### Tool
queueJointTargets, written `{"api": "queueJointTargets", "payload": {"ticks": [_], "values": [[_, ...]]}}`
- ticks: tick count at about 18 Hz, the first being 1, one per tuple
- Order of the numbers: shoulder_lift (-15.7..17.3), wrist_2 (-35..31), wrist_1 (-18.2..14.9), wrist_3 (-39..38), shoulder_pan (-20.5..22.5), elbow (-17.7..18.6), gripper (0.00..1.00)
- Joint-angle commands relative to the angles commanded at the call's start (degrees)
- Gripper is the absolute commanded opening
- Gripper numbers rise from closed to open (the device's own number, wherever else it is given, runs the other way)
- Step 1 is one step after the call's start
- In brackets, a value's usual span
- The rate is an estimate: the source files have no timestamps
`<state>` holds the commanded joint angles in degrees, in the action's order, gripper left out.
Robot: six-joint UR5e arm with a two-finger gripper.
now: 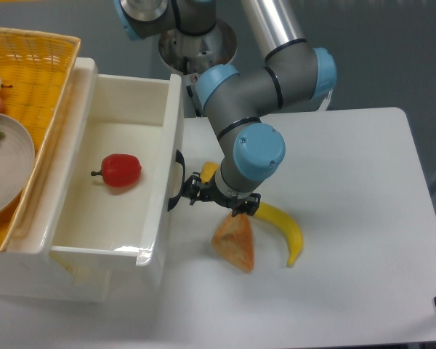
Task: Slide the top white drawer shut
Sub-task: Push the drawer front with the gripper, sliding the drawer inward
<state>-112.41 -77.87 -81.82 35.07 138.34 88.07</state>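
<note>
The top white drawer [154,218] stands pulled out to the right of its cabinet, with a black curved handle [176,180] on its front panel. A red pepper-like fruit [120,169] lies inside it. My gripper [191,195] is at the front panel, right against the handle, and its black fingers are wide open. The grey and blue wrist [248,156] hangs just to the right of the drawer.
A yellow banana [282,227] and an orange wedge [235,243] lie on the white table [349,218] under my wrist. A yellow wicker basket [36,80] with a grey plate [7,163] sits on the cabinet at the left. The arm's base [196,43] is behind.
</note>
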Motion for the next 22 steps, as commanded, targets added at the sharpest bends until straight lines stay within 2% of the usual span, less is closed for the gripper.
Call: {"api": "queueJointTargets", "payload": {"ticks": [10, 22], "values": [[1.76, 1.14, -1.67, 0.00, -0.62, 0.09, 1.00], [1.85, 1.23, -2.29, -0.26, -2.46, 0.09, 1.00]]}}
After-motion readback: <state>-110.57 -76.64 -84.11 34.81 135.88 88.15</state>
